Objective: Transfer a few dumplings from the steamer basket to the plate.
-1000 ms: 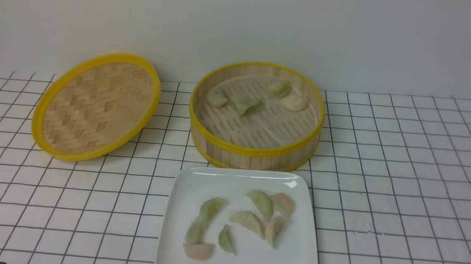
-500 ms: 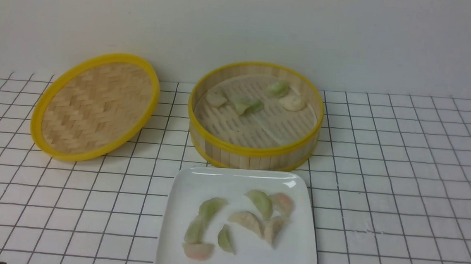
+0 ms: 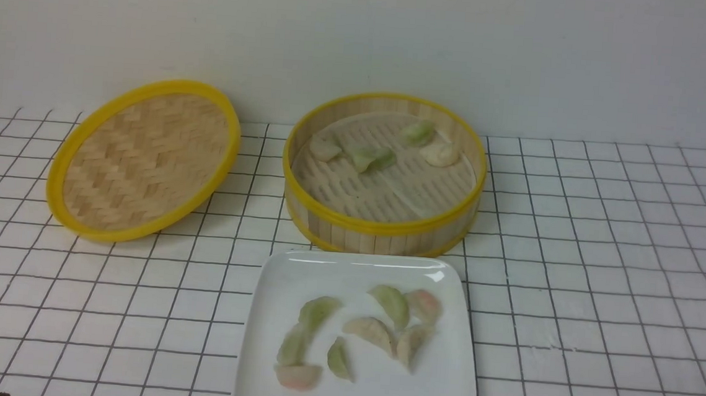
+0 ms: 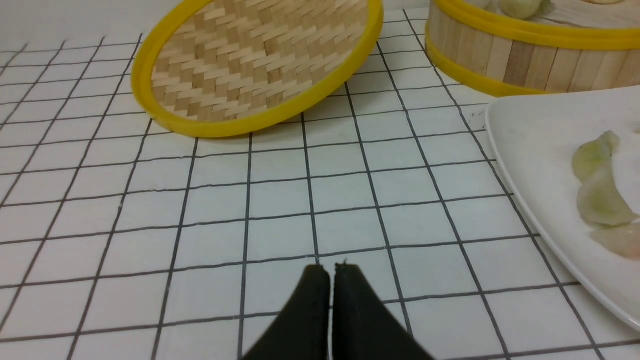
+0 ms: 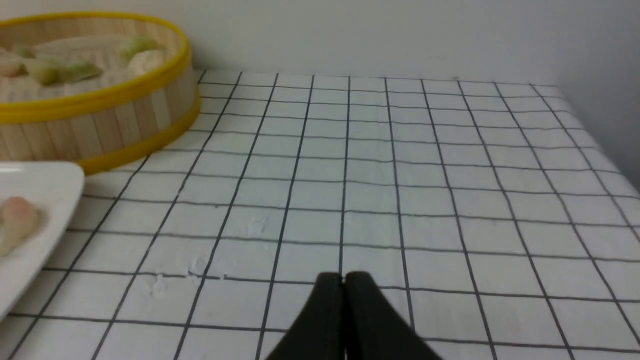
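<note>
Both my arms are low over the gridded tablecloth (image 3: pixel 602 271), out of the front camera's sight.

My left gripper (image 4: pixel 331 272): jaws pressed together, nothing between them, tips over bare cloth. Ahead of it lies the woven lid (image 4: pixel 260 65), tilted, one edge raised. The plate (image 4: pixel 530 150) lies well apart off to its right, with its corner and a few pale green dumplings (image 4: pixel 597 187) in the left wrist view.

My right gripper (image 5: pixel 344 279): jaws closed, empty, also over bare cloth. The steamer basket (image 5: pixel 100 125) stands far ahead and to its left; the plate's corner (image 5: pixel 40 200) is nearer, still well apart, with a pinkish dumpling (image 5: pixel 17 220) on it.

Front camera: steamer basket (image 3: pixel 382 228) at centre back near the wall, four dumplings (image 3: pixel 373 158) on the far half of its slatted floor. Plate (image 3: pixel 360 270) just in front of it, nearly touching, eight dumplings (image 3: pixel 375 331) in a loose cluster. Lid (image 3: pixel 144 158) left of the basket, apart from it.
</note>
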`<act>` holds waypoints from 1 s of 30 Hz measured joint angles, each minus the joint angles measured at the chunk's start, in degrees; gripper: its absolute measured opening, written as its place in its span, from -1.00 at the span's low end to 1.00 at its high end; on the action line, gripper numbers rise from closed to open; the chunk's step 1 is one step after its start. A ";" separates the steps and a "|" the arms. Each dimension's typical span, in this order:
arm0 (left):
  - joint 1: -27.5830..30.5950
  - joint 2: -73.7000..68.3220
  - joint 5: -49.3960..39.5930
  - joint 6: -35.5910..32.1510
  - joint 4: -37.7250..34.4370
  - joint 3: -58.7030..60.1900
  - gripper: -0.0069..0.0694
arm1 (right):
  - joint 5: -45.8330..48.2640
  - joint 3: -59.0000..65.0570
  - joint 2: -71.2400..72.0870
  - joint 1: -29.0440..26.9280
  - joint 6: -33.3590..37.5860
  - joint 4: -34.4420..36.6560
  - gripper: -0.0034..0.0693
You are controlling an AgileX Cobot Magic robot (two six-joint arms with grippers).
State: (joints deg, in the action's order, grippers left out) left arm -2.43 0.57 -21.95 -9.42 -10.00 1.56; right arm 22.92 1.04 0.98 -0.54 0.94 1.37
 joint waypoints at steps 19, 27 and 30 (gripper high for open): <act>0.00 0.00 0.00 0.02 0.00 0.00 -0.83 | -0.46 0.11 0.00 -0.05 0.48 0.00 -0.95; 0.00 0.00 0.00 0.02 0.00 0.00 -0.83 | -0.46 0.11 0.00 -0.05 0.59 0.00 -0.95; 0.00 0.00 0.00 0.02 0.00 0.00 -0.83 | -0.46 0.11 0.00 -0.05 0.59 0.00 -0.95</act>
State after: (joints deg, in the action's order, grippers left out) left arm -2.43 0.57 -21.95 -9.40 -10.00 1.56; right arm 22.46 1.15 0.98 -0.59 1.53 1.37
